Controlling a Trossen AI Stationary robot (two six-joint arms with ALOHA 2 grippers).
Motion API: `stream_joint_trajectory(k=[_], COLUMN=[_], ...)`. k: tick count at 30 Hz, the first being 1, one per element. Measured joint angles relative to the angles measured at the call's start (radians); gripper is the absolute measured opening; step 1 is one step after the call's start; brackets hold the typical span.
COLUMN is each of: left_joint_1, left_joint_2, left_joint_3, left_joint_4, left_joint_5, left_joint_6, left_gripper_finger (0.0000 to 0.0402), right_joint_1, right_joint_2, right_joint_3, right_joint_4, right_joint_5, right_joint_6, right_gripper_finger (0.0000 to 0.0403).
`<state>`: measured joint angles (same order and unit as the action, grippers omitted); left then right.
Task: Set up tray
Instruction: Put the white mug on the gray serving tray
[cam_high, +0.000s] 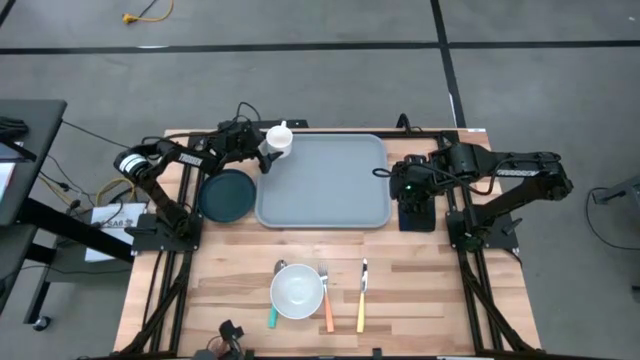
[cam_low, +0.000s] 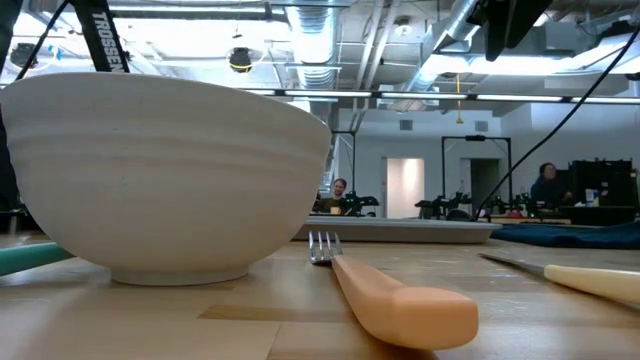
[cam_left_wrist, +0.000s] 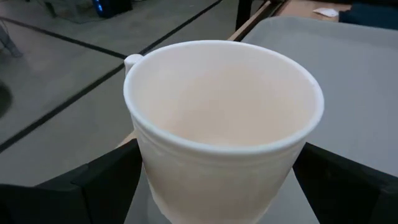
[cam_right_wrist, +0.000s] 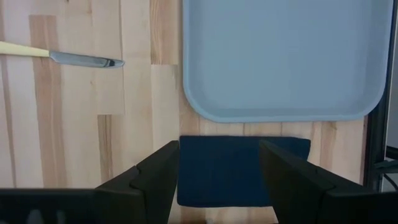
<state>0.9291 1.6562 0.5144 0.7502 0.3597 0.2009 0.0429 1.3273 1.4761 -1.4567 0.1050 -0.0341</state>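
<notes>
The pale grey-blue tray (cam_high: 322, 180) lies flat at the table's far middle. My left gripper (cam_high: 268, 148) is at the tray's far-left corner, shut on a white cup (cam_high: 279, 139); in the left wrist view the cup (cam_left_wrist: 224, 124) fills the frame. Left of the tray, the dark teal plate (cam_high: 227, 195) sits on the table. The right gripper (cam_high: 415, 192) is open just off the tray's right edge, above the black napkin (cam_high: 417, 213). In the right wrist view its fingers stand over the napkin (cam_right_wrist: 217, 168); they do not touch it. My left gripper pinches the cup's body below the rim (cam_left_wrist: 149, 155) between its two fingers (cam_left_wrist: 102, 183), one on each side, coming level from the table's left. The cup stands upright, mouth up, its handle (cam_left_wrist: 132, 61) on the far side. Whether its base rests on the tray is hidden.
Near the front edge lie a white bowl (cam_high: 297, 290), a teal-handled spoon (cam_high: 273, 315), an orange-handled fork (cam_high: 326, 300) and a yellow-handled knife (cam_high: 363, 295). Bare wood separates them from the tray. People sit at desks far behind the table (cam_low: 340, 190).
</notes>
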Motion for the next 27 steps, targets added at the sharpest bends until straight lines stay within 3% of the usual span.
stream_joint_trajectory(k=[12, 22, 27], left_joint_1=[-0.043, -0.079, -0.087], left_joint_2=[0.000, 0.000, 0.000], left_joint_3=[0.000, 0.000, 0.000], left_joint_4=[-0.005, -0.004, -0.004], left_joint_5=[-0.011, -0.130, -0.130], left_joint_6=[-0.035, -0.015, -0.016], left_gripper_finger=[0.0372, 0.0372, 0.0372], right_joint_1=[0.000, 0.000, 0.000], right_joint_2=[0.000, 0.000, -0.014], right_joint_3=[0.000, 0.000, -0.027], right_joint_4=[0.000, 0.008, 0.113], right_joint_5=[0.000, 0.000, 0.000], right_joint_6=[0.000, 0.031, 0.053], right_gripper_finger=[0.0211, 0.0211, 0.0211])
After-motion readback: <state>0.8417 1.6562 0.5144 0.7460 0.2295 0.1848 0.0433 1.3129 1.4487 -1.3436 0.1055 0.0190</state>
